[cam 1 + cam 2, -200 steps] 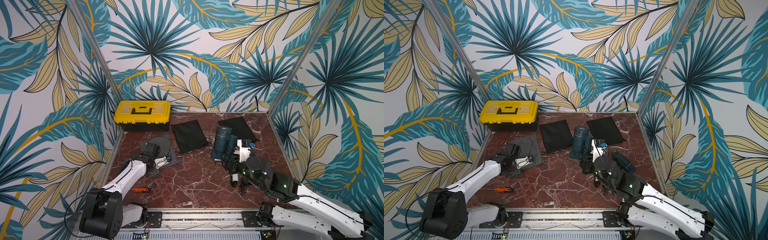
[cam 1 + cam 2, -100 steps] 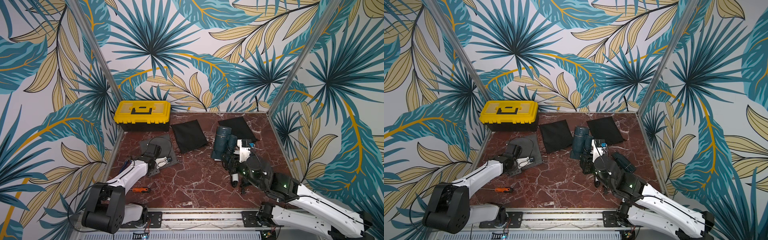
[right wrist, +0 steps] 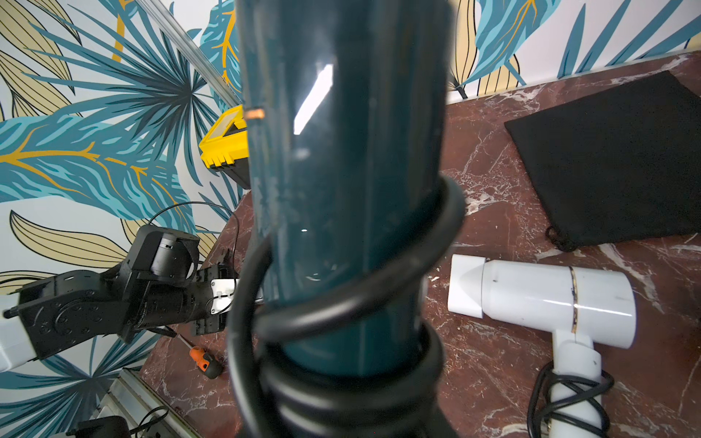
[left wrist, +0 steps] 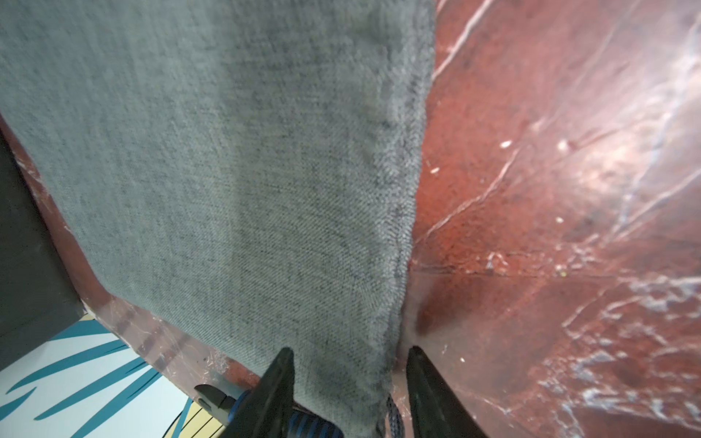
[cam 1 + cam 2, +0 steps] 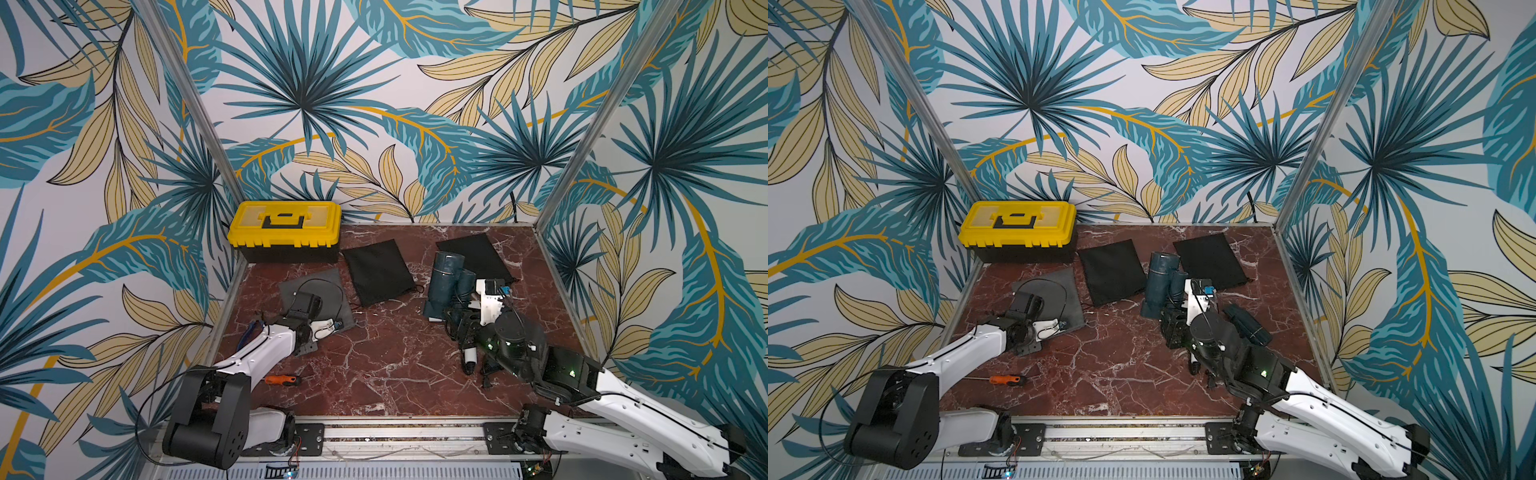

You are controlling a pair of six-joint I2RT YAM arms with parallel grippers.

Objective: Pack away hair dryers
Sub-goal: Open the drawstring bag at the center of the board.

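Note:
My right gripper [image 5: 462, 326] [image 5: 1173, 328] is shut on a dark teal hair dryer [image 5: 446, 274] [image 3: 341, 189], holding it by its cord-wrapped handle. The dryer stands tilted up above the table; the fingers are hidden behind it in the right wrist view. A white hair dryer [image 3: 542, 299] lies on the marble beside it. Another dark teal hair dryer [image 5: 1246, 326] lies to the right of the right arm. My left gripper [image 5: 309, 347] [image 4: 347, 356] is low over a grey pouch [image 5: 297, 289] [image 4: 227, 170]. Its jaws stand apart, straddling the pouch's hem and drawstring.
Two black pouches [image 5: 378, 272] [image 5: 473, 253] lie flat at the back of the marble table [image 5: 374, 374]. A yellow toolbox [image 5: 286, 226] stands shut in the back left corner. An orange-handled screwdriver [image 5: 282, 379] lies near the front left. Patterned walls close three sides.
My left gripper's jaws have narrowed around the grey pouch's edge, and the arm has shifted slightly. The right arm and its hair dryer have not moved.

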